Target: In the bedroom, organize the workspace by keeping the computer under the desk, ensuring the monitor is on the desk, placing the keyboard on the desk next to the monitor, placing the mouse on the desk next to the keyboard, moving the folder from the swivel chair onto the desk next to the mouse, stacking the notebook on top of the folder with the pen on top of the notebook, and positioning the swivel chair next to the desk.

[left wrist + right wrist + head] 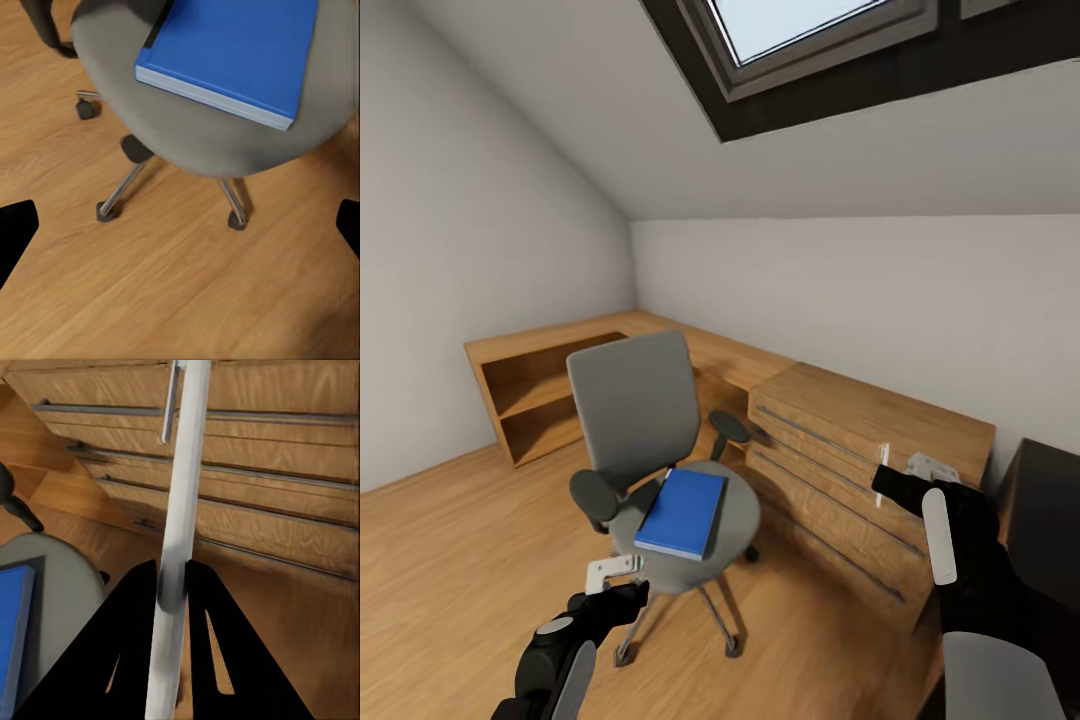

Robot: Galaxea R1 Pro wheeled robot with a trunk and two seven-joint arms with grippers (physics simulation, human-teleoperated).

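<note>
Left gripper (612, 573) sits low at about 7 o'clock in the head view, black arm rising from the bottom edge, pale fingertips just short of the front rim of the swivel chair (650, 440) seat. In the left wrist view its two dark fingers (15, 229) show at opposite edges, spread wide with bare wood floor (172, 292) between them, holding nothing. The folder (683, 512) lies flat on the grey seat just beyond this gripper, toward 1 o'clock from it, apart from the fingers; bright blue cover, pale page edge along its near side (232, 52). Chrome legs and casters of the chair stand on the floor under the seat. Right gripper (905, 478) is at about 4 o'clock in the head view, raised in front of the wooden drawer chest (860, 450), well to the right of the folder. In the right wrist view its black fingers (135, 622) are pressed against a slim white pen, pinching it. The chest's long metal handles run behind it, and the seat edge with a strip of blue folder (11, 630) shows at one side. Farther back, a low wooden shelf unit (535, 385) runs along the grey walls at 10 o'clock. A dark-framed skylight (810, 40) sits in the sloped ceiling at 12 o'clock. A dark unit (1050, 520) is at the right edge.
</note>
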